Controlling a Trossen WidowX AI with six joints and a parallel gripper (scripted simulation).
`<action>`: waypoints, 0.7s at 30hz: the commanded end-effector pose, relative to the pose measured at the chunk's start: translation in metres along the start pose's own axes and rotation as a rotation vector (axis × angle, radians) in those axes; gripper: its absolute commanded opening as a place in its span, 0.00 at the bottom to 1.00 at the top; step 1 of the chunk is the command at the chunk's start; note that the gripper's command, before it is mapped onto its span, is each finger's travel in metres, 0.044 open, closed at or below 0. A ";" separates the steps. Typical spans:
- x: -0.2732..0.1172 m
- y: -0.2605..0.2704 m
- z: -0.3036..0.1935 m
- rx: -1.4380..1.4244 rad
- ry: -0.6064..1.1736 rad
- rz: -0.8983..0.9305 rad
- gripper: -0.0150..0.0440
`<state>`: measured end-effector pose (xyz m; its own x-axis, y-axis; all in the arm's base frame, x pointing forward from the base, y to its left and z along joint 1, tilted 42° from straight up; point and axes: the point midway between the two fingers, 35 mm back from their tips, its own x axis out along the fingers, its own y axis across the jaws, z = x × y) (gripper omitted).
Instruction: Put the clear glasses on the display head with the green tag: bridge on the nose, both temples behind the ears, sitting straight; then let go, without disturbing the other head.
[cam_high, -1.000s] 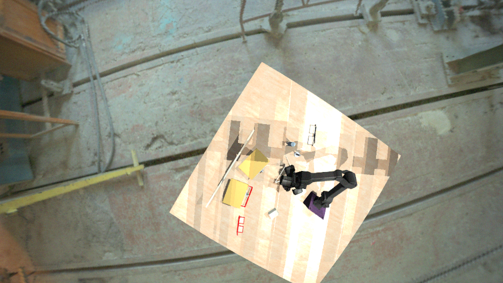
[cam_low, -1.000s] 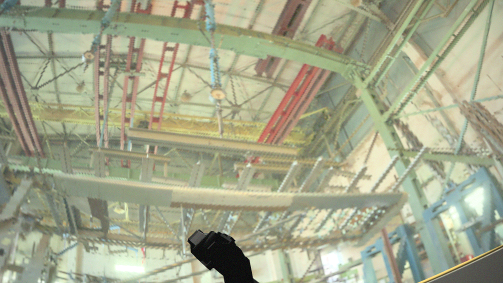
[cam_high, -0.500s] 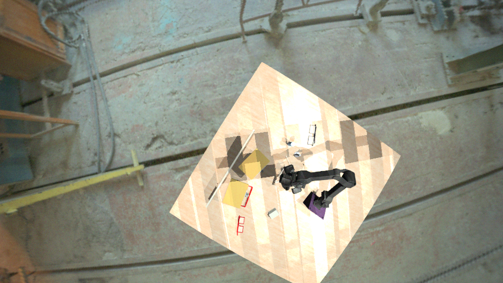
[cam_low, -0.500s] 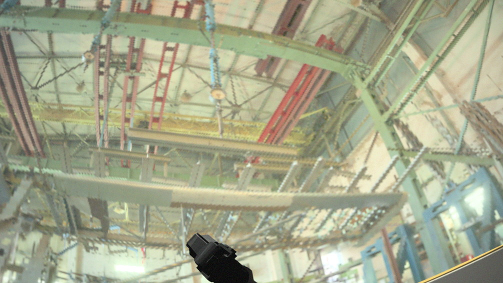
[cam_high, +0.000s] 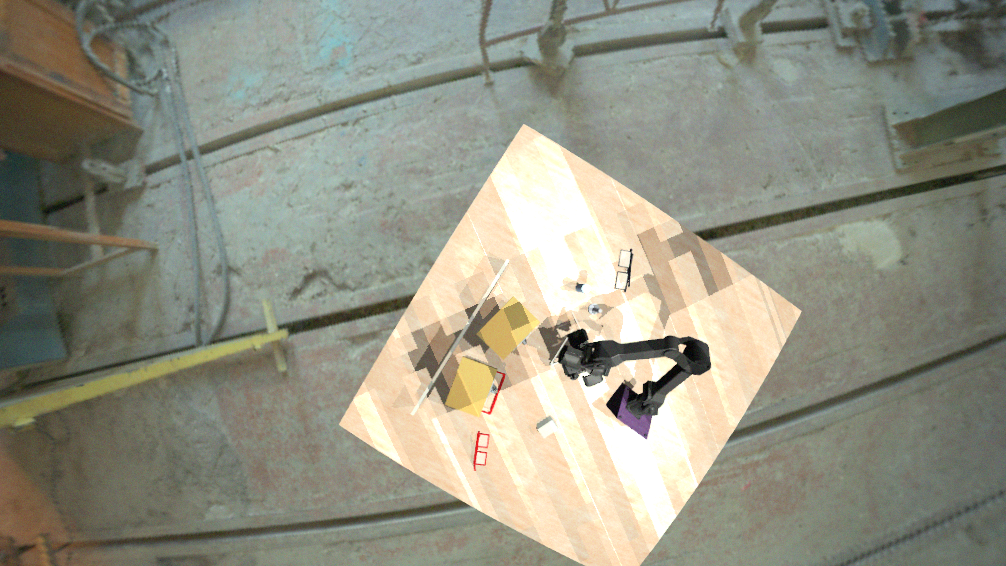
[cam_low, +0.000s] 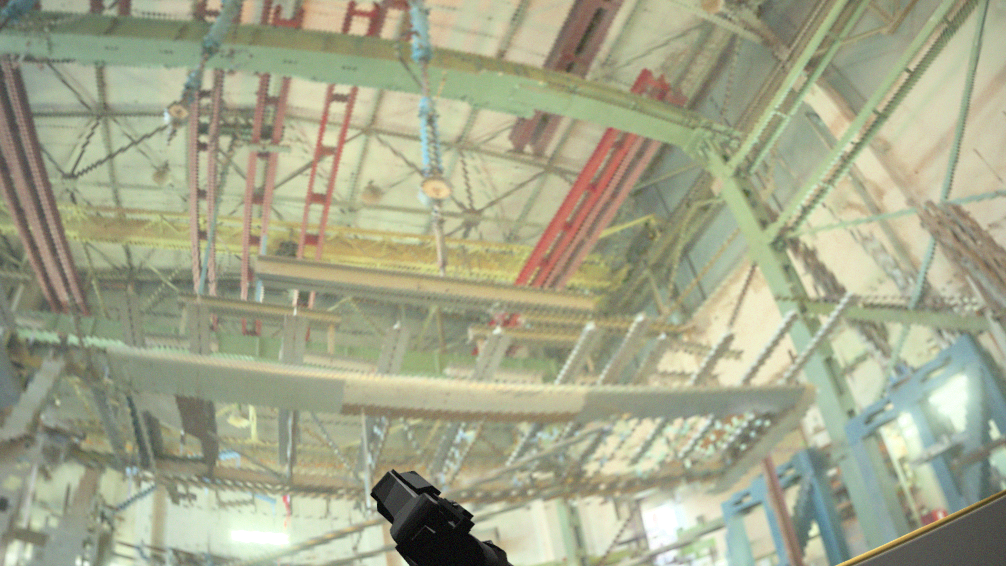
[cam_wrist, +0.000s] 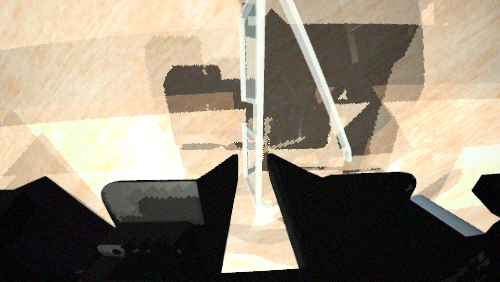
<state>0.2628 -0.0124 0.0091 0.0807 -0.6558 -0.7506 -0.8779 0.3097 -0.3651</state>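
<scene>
The clear glasses (cam_high: 559, 350) (cam_wrist: 259, 75) stand out pale in the wrist view, the front seen edge-on and one temple slanting off to the right. My gripper (cam_wrist: 252, 158) is partly open. Its fingertips stand on either side of the glasses' front, with a gap visible on both sides. In the top view the fingertips are hidden under the arm. Two yellow-topped blocks, apparently the display heads, stand left of the arm: one head (cam_high: 499, 334) shows no glasses, and the other head (cam_high: 469, 384) has red glasses (cam_high: 497, 394) at its front edge. No green tag is visible.
Black-framed glasses (cam_high: 629, 269) lie beyond the arm, near two small objects (cam_high: 580, 287) (cam_high: 595, 309). More red glasses (cam_high: 477, 450) lie at the lower left. A small pale block (cam_high: 547, 426) is below the gripper. A long pale bar (cam_high: 460, 336) runs behind the heads.
</scene>
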 end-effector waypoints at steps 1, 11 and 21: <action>0.000 -0.003 0.000 -0.004 0.001 -0.004 0.46; 0.001 -0.001 -0.001 -0.003 0.003 0.002 0.31; 0.001 -0.001 -0.001 -0.003 0.003 0.002 0.25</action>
<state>0.2633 -0.0139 0.0091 0.0774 -0.6570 -0.7499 -0.8796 0.3091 -0.3616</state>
